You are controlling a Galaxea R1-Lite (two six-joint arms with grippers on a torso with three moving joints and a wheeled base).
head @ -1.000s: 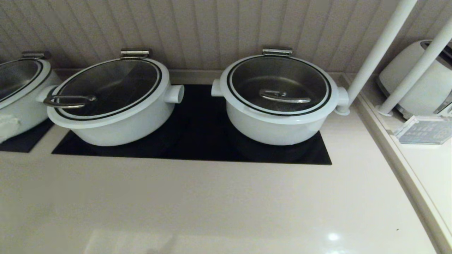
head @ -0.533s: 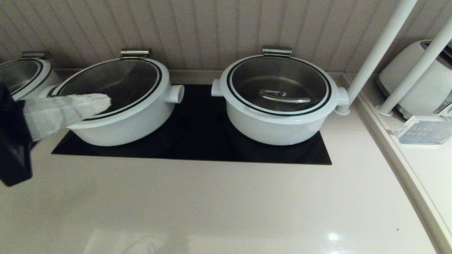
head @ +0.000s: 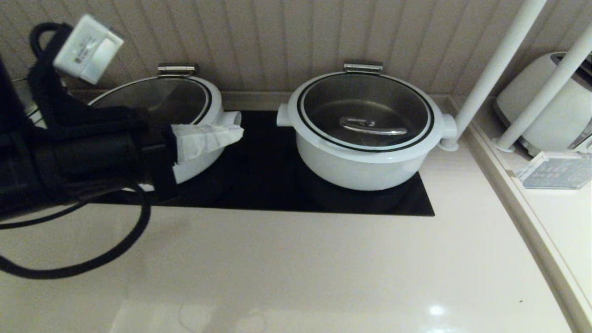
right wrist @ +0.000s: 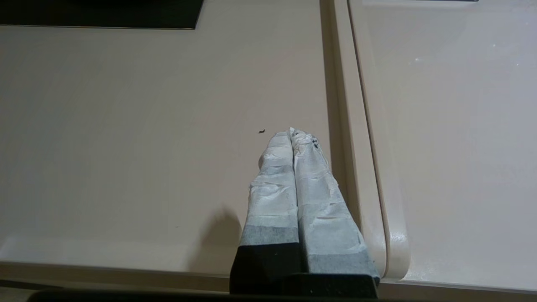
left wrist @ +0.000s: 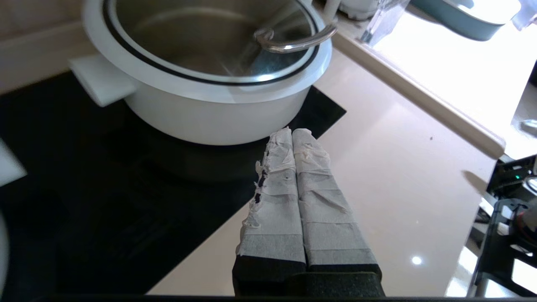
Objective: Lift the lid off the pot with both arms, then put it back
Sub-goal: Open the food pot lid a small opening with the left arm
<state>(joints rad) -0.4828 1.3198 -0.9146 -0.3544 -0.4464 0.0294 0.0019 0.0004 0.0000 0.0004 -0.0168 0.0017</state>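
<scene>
- The lid [head: 365, 111] sits seated on the pot [head: 365, 159], near the worktop's [head: 296, 268] back right corner, steel bar handle exposed for gripping.
- Left end effector [head: 231, 134] is clenched on nothing, hanging left of the pot, apparently approaching.
- Right end effector [right wrist: 291, 134], clenched too, hovers low by the worktop's right edge, seemingly parked.

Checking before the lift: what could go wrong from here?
1. The left gripper, shut and wrapped in frayed white tape, sits beside the neighbouring pot's side knob; swinging toward the lid it could clip that knob.
2. The lid's steel bar handle is low and narrow; two grippers reaching it may crowd each other.
3. The right gripper, shut, hangs over bare counter, far from the target pot, so the arms may arrive unevenly.
</scene>
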